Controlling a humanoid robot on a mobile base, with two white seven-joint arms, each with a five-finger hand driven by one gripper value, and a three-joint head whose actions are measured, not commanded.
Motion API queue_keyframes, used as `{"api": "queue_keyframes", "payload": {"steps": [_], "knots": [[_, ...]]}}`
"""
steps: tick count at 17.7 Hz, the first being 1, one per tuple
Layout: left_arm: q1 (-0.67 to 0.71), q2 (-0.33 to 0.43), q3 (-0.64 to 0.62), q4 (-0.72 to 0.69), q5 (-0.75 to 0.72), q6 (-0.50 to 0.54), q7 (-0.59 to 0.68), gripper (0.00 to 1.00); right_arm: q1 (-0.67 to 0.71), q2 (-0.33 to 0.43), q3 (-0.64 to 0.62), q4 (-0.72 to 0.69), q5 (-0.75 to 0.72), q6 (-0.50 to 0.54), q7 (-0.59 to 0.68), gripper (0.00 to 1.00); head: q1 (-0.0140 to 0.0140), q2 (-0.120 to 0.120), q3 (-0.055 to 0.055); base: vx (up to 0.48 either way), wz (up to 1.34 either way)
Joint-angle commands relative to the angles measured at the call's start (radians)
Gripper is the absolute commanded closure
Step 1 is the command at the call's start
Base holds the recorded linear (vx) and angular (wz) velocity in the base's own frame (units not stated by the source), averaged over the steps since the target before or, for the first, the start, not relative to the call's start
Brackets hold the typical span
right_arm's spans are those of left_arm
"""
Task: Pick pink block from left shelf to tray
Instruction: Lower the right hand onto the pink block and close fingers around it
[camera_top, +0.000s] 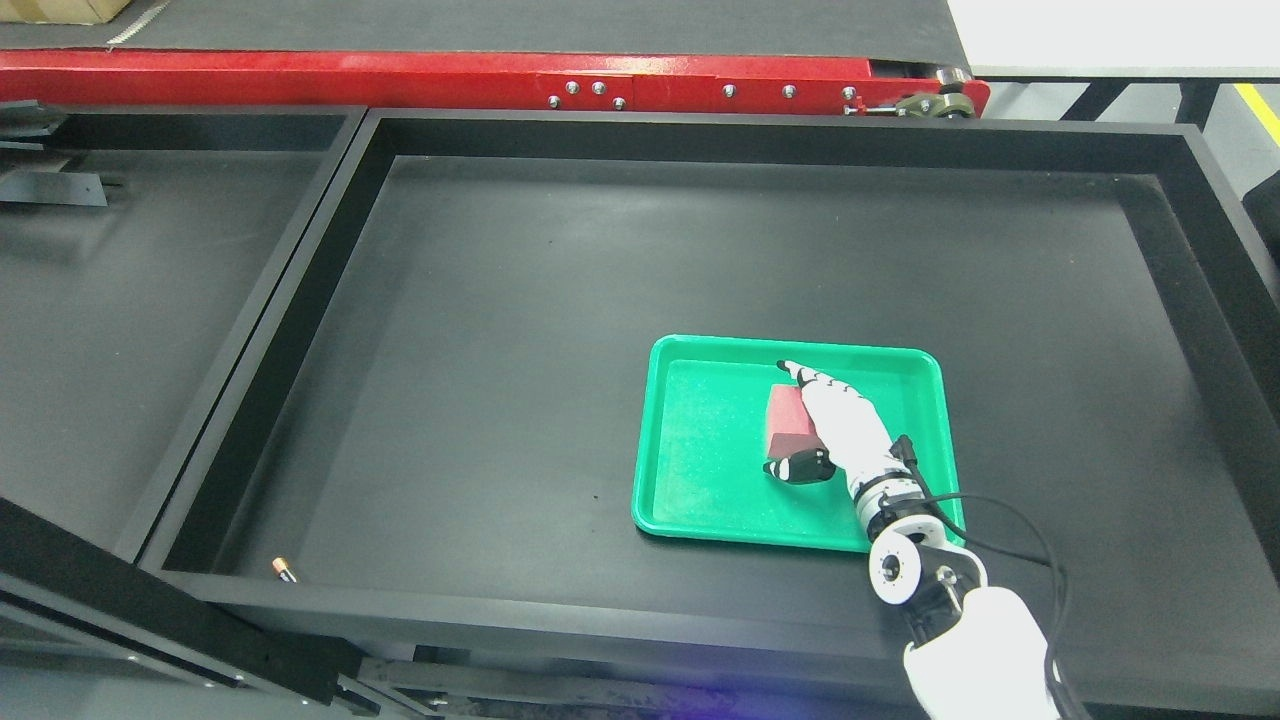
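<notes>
Right robot hand (805, 420) low over the green tray (700, 500), fingers open at the pink block (788, 418).

Even overhead light, fairly bright and sharp. The matte black bin (600, 300) shows soft sheen at centre; its walls shade the inner edges. A purple glow at the bottom edge; corners bow slightly.

A factory or industrial test floor — a red steel conveyor frame (500, 85) with bolts and a roller runs along the back, above large black walled bins (760, 135), with yellow floor marking (1258, 105) at the corner.
</notes>
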Motion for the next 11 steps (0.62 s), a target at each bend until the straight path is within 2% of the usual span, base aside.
{"api": "queue_keyframes", "payload": {"steps": [1, 5, 11], "knots": [[0.02, 0.017, 0.0, -0.017, 0.0, -0.001, 0.0, 0.0, 0.002, -0.017, 0.015, 0.026, 0.004, 0.003, 0.0, 0.03, 0.0, 0.0, 0.0, 0.0, 0.0], [0.02, 0.017, 0.0, -0.017, 0.0, -0.001, 0.0, 0.0, 0.005, -0.017, 0.013, 0.029, 0.006, 0.003, 0.0, 0.16, 0.0, 0.0, 0.0, 0.0, 0.0], [0.02, 0.017, 0.0, -0.017, 0.0, -0.001, 0.0, 0.0, 0.007, -0.017, 0.007, 0.031, -0.004, 0.0, -0.008, 0.62, 0.0, 0.0, 0.0, 0.0, 0.0]]}}
